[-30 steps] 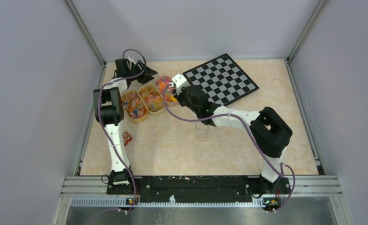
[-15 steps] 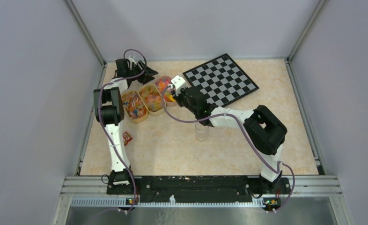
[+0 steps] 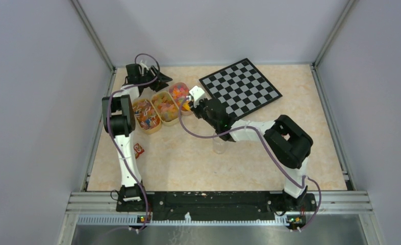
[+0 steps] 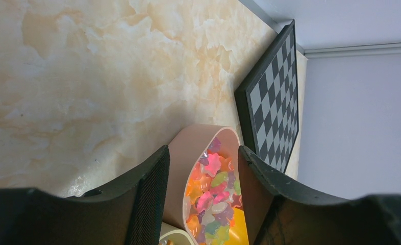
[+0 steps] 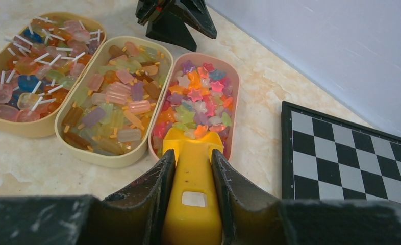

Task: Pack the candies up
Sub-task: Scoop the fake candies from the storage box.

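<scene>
- A small red item (image 3: pixel 139 149) lies on the tabletop (image 3: pixel 178 163) beside the left arm, well apart from everything else.
- The left hand (image 4: pixel 201 153) waits at the far end of the trays. Its fingers stand apart with nothing between them, and the right wrist view shows it just behind the trays.
- Three trays sit side by side, all full: the left tray (image 5: pixel 32 127), the middle tray (image 5: pixel 68 109) and the pink tray (image 5: pixel 232 87).
- The candies (image 5: pixel 196 99) this scoop is aimed at are small star shapes in mixed colours, heaped in the pink tray.
- The right hand (image 5: pixel 192 155) is clamped on the handle of a yellow scoop (image 5: pixel 192 219). The scoop's front edge is down at the near end of the pink tray, touching the heap.
- The clear jar (image 3: pixel 219 147) stands near the middle of the tabletop, partly under the right forearm. No colour shows in it, so packing seems barely begun. The scoop has yet to be filled, carried across and tipped in.
- The chessboard (image 3: pixel 241 86) lies at the far right, untouched.
- Against the earlier top view, the right arm has come slightly lower, with the scoop already at the pink tray. Its forearm now covers more of the jar. The left arm has not moved.
</scene>
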`<state>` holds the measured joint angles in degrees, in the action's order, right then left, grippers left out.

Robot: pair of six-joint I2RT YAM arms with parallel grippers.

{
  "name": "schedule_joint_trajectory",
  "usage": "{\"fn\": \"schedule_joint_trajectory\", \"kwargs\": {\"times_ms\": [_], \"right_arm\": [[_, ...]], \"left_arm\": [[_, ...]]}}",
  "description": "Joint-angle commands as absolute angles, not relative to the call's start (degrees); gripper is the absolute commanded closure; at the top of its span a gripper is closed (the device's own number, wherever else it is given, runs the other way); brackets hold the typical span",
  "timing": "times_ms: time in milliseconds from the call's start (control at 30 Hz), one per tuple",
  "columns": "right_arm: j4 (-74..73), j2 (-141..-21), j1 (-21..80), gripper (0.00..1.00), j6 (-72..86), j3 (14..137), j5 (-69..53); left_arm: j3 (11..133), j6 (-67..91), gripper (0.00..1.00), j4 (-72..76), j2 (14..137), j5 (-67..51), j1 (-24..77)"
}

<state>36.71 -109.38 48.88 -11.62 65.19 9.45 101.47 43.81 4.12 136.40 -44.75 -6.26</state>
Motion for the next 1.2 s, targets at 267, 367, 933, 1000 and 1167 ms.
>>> {"fn": "schedule_joint_trajectory", "kwargs": {"times_ms": [267, 367, 933, 1000, 1167], "right_arm": [[38.06, -108.86, 48.43, 0.91, -10.1, 61.98, 9.28], [41.67, -109.75, 48.43, 0.94, -9.06, 61.53, 9.87], [49.28, -115.49, 48.47, 1.0, -6.77, 64.25, 13.49], [51.1, -116.02, 48.51, 1.0, -6.69, 64.11, 13.52], [55.61, -117.09, 48.52, 1.0, -6.77, 62.96, 14.01]], "left_arm": [[101.51, 42.93, 0.44, 5.54, 135.98, -45.24, -6.23], [101.36, 42.94, 0.44, 5.54, 135.89, -45.2, -6.17], [100.07, 43.43, 0.44, 6.15, 135.5, -45.35, -6.09], [100.02, 43.47, 0.44, 6.15, 135.47, -45.42, -6.15], [99.93, 43.42, 0.44, 6.15, 135.44, -45.36, -6.06]]}}
